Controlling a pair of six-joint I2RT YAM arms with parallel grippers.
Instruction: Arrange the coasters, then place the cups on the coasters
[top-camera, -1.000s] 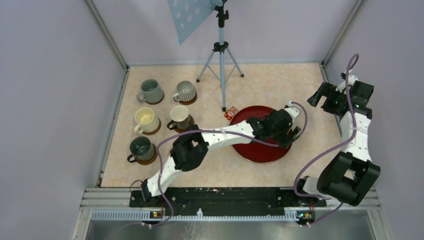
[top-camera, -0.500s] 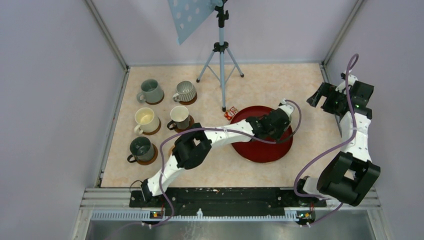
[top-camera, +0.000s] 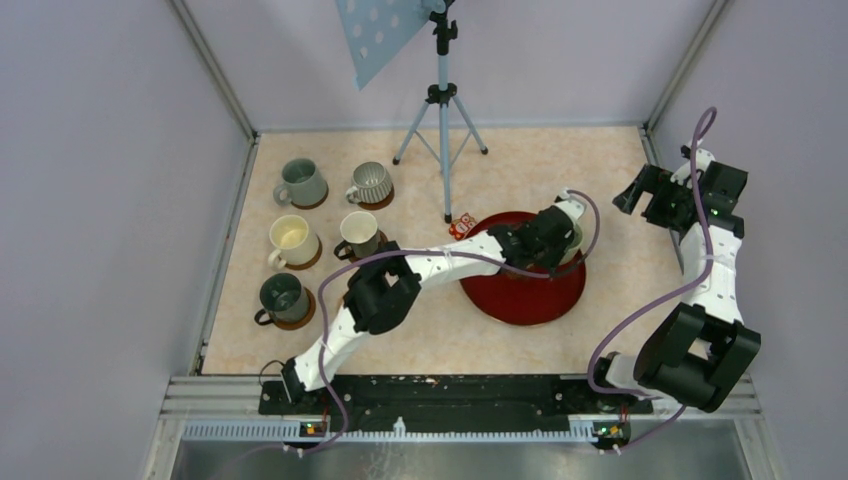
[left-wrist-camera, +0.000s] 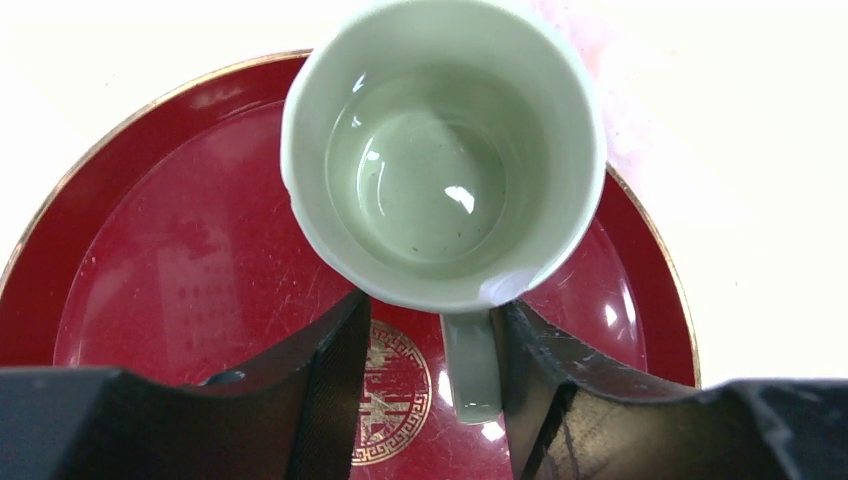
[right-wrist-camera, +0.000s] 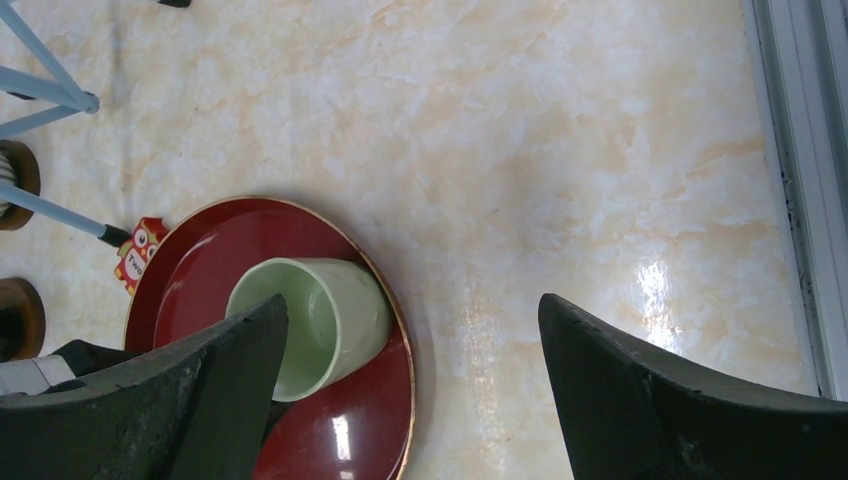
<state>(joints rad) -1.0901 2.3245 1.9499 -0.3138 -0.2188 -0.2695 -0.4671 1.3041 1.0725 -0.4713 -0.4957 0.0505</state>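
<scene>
The left end effector (left-wrist-camera: 433, 302) is closing on the pale green cup (left-wrist-camera: 440, 150) at its handle, above the red tray (left-wrist-camera: 150, 260), while the right end effector (right-wrist-camera: 412, 305) stands apart.

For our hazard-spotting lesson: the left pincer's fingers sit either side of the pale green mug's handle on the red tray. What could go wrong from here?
1. The left pincer straddles only the handle of the pale green mug, with a gap beside one finger. Once lifted, the mug may swing or slip.
2. The mug stands near the rim of the red tray. Dragging it could tip it or shift the tray.
</scene>
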